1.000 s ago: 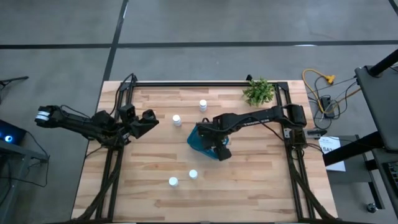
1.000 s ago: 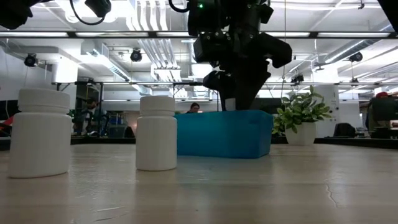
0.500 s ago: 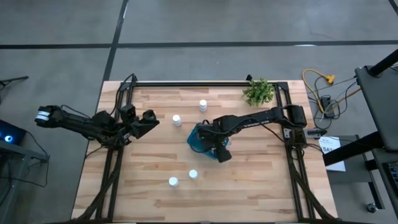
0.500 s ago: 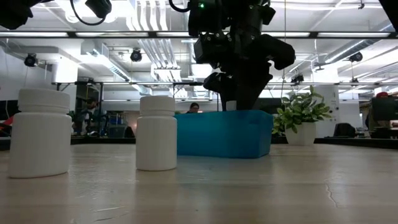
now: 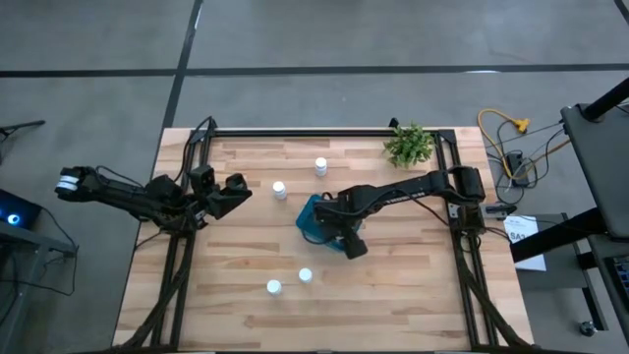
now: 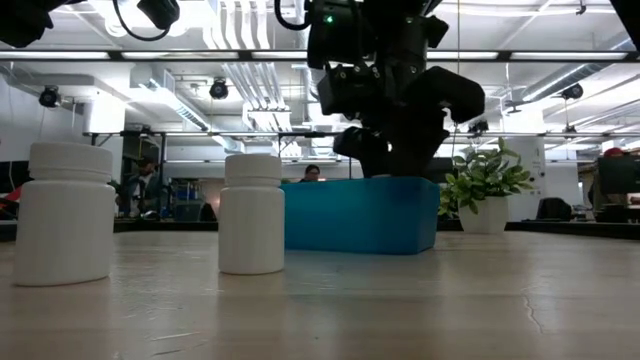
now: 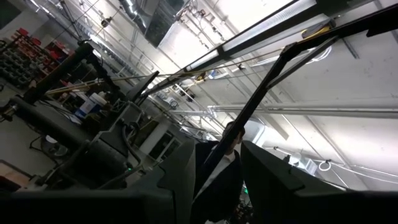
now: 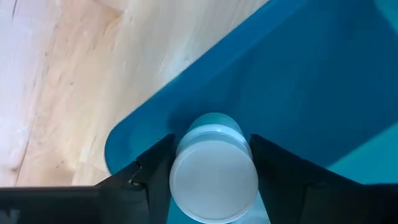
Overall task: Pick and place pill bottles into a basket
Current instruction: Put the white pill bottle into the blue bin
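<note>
Right gripper: the right gripper (image 5: pixel 334 228) hangs over the basket near the centre of the high view; in the right wrist view its two dark fingers (image 8: pixel 152 174) clasp a pill bottle on both sides, and that held bottle (image 8: pixel 213 171) sits cap-up toward the camera above the basket's teal floor.

Basket: the basket (image 5: pixel 308 218) lies just right of the frame's centre in the high view, partly covered by the right arm; in the low view it shows as a teal block (image 6: pixel 360 215) in mid-frame, under the dark gripper body.

Bottles on the table: four loose pill bottles stand upright on the wood. One (image 5: pixel 320 166) is above the basket in the high view, one (image 5: pixel 279 189) is up and to the left of it, and two, (image 5: pixel 305 276) and (image 5: pixel 273 287), are close together in the lower middle. That near pair fills the left of the low view, (image 6: pixel 67 212) and (image 6: pixel 252 213).

Left gripper: the left gripper (image 5: pixel 234 191) waits at the left side of the table, well apart from the basket; its fingers (image 7: pixel 273 180) stand parted with nothing between them.

Plant: a small green plant (image 5: pixel 409 145) stands at the upper right of the table.

Table: pale wooden planks (image 5: pixel 393 295).
</note>
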Controlling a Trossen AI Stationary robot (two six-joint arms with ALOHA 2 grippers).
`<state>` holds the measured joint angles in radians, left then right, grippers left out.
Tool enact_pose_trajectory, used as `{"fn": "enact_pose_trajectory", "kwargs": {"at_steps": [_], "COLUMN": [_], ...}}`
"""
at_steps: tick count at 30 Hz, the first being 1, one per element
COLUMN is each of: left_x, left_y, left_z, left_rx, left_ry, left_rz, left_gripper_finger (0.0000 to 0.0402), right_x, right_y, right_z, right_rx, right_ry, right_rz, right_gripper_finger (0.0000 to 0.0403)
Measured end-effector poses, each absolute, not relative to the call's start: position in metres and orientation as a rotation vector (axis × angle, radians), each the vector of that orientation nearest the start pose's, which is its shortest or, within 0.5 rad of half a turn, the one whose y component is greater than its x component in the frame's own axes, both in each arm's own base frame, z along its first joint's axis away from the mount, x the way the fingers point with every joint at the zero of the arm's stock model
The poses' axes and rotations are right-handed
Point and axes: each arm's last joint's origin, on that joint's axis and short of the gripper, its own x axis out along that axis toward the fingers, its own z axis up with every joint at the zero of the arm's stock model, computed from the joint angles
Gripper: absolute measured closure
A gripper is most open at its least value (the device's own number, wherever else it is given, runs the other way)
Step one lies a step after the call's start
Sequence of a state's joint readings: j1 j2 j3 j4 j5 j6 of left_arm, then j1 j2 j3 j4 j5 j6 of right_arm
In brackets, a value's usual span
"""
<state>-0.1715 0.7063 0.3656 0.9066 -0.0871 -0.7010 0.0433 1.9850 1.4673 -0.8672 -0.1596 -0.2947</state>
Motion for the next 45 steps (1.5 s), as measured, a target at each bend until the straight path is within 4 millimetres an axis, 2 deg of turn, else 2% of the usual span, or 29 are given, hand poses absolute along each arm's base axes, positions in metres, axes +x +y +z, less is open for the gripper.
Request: {"fn": "enact_pose_trajectory", "kwargs": {"at_steps": [7, 24, 35, 45], "left_x": [0.15, 0.15, 0.15, 0.15], "left_y": [-0.023, -0.023, -0.023, -0.023], "left_z": [0.301, 0.301, 0.301, 0.301], "left_rx": [-0.755, -0.754, -0.754, -0.754], "left_ry": [-0.511, -0.511, -0.51, -0.51], "left_rz": [-0.277, -0.277, -0.277, -0.277], "left_gripper_finger": [0.0289, 0.0289, 0.0289, 0.0289], "right_x": [0.387, 0.388, 0.387, 0.379], "right_y": [0.022, 0.022, 0.022, 0.02], "right_z": [0.182, 0.182, 0.184, 0.207], "right_rx": [-0.156, -0.115, -0.12, -0.127], "right_ry": [1.337, 1.319, 1.324, 1.282], "right_rz": [0.371, 0.411, 0.403, 0.394], "right_gripper_finger": [0.0205, 0.0199, 0.0134, 0.0109]}}
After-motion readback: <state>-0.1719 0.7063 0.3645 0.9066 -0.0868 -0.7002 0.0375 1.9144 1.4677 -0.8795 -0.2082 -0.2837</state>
